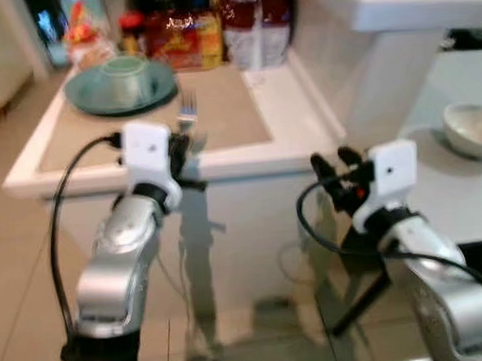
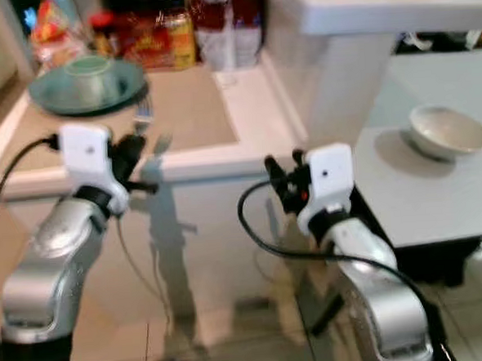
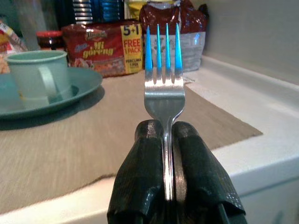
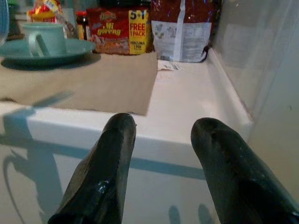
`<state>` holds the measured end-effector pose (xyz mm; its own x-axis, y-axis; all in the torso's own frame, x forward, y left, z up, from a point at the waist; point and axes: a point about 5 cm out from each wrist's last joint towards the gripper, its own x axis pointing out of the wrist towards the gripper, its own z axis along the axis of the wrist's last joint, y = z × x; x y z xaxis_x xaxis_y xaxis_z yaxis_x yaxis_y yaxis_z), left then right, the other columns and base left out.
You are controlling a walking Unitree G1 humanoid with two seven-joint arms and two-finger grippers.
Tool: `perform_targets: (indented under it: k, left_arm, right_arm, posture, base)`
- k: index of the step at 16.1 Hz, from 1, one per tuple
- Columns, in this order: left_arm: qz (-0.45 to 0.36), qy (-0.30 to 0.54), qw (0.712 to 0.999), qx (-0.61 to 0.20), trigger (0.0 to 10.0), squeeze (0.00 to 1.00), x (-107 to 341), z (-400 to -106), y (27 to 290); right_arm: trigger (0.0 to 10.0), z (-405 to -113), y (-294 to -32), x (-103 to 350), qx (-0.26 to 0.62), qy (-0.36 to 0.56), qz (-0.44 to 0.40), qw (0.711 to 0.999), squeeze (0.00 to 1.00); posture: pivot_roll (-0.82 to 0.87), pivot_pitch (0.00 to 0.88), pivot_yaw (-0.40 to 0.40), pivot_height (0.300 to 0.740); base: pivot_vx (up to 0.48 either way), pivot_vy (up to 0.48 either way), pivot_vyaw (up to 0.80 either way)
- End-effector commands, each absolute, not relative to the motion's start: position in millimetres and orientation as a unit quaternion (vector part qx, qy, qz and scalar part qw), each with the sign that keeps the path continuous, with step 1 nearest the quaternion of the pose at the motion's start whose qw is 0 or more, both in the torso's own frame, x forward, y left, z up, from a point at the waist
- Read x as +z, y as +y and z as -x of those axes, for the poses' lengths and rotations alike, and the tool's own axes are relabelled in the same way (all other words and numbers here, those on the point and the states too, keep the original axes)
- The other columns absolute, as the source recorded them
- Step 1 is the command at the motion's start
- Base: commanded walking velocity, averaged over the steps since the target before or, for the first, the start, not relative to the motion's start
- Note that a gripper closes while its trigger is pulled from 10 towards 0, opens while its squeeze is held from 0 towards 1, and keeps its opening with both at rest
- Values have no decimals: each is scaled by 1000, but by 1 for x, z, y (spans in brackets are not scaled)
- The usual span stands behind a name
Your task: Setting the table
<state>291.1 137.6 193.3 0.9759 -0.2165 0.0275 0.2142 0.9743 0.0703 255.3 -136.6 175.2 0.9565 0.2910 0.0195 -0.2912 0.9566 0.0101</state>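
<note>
Left gripper (image 3: pixel 164 154) fingers clamp the fork (image 3: pixel 163 88); right gripper (image 4: pixel 163 135) fingers wide. Lay it flat on the mat (image 1: pixel 220 108) beside the plate (image 1: pixel 84 96).

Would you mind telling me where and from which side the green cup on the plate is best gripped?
Grip the green cup across its handle, coming from the table's front edge: the handle faces that way and the cup stands upright on the green plate. The empty right gripper would likely suit; the left gripper holds the fork.
</note>
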Motion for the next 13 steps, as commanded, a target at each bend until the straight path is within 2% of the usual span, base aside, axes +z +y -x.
perform_targets:
  k: [1,10,13]
  left_arm:
    - [-43,-26,992,-112,10000,0,196,-295,131]
    - [-85,-33,988,-123,10000,0,195,-299,125]
    - [-96,-34,987,-122,10000,0,195,-300,122]
  right_arm:
    - [10000,-258,-143,181,129,-27,-7,991,0]
    - [10000,-268,-149,177,128,-29,22,991,0]
    - [10000,-270,-154,177,110,-30,29,993,0]
  posture:
    - [-10,0,-46,740]
    - [-8,0,-60,740]
    - [-7,0,-56,740]
  base:
    - [0,-480,0]
    - [0,-480,0]
    - [0,-480,773]
